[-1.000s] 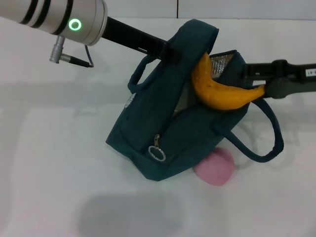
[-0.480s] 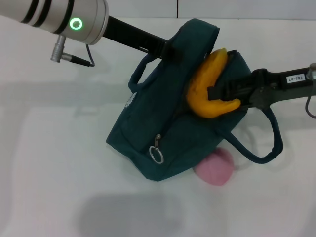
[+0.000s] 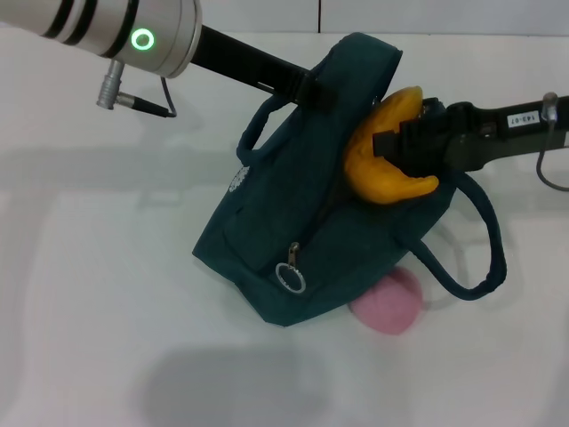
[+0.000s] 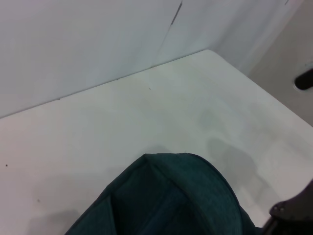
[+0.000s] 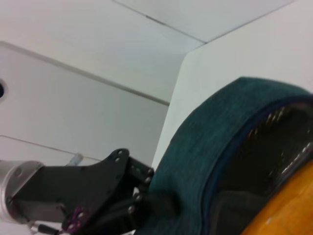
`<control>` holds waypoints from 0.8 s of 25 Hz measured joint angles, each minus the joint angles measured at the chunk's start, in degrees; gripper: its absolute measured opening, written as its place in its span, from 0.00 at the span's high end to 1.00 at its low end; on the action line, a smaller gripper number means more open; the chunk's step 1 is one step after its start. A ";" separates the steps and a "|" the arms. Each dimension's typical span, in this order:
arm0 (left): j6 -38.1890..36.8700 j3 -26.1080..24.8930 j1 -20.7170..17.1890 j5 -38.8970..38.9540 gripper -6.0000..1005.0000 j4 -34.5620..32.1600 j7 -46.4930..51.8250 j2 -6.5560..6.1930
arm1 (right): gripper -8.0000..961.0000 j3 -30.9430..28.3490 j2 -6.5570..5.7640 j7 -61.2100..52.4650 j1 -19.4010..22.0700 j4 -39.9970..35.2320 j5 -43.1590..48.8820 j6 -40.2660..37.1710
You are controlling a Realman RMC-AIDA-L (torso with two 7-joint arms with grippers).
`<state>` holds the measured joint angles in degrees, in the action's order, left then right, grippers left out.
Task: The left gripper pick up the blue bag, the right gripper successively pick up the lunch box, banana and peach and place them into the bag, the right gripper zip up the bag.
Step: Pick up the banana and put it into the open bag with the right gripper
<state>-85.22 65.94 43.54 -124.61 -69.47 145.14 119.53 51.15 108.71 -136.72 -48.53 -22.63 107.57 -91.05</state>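
Seemingly banana (image 3: 384, 165) between right gripper (image 3: 384, 142) jaws.

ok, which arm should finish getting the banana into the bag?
Right. The right hand already grips the curved yellow-orange banana at the dark teal fabric bag's mouth; the left hand holds the bag up.

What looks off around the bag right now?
The blue bag sits tilted, its top held by the left gripper. The peach lies tucked against its lower edge. The banana, held by the right gripper, is only partly inside.
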 joint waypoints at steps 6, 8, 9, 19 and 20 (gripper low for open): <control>-0.04 0.18 0.05 0.33 0.96 -0.05 0.42 0.02 | 0.47 0.05 0.22 0.44 -0.94 -0.17 2.02 3.28; -0.13 0.68 0.05 1.40 0.96 -0.04 0.49 0.02 | 0.47 0.13 0.46 0.47 -1.45 -0.18 3.74 4.94; -0.22 1.02 0.05 1.96 0.96 -0.04 0.49 -0.01 | 0.47 0.15 0.56 0.51 -1.63 -0.21 4.34 5.64; -0.13 1.72 -0.05 2.57 0.96 -0.04 0.49 -0.10 | 0.47 3.13 2.04 0.17 -4.34 0.10 5.34 2.77; -0.06 1.66 -0.19 2.52 0.96 -0.04 0.49 -0.11 | 0.47 3.56 2.13 0.03 -4.39 0.04 5.36 1.40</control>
<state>-85.28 67.60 43.35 -122.10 -69.51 145.63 119.41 54.72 110.84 -136.68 -52.92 -22.58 112.93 -89.65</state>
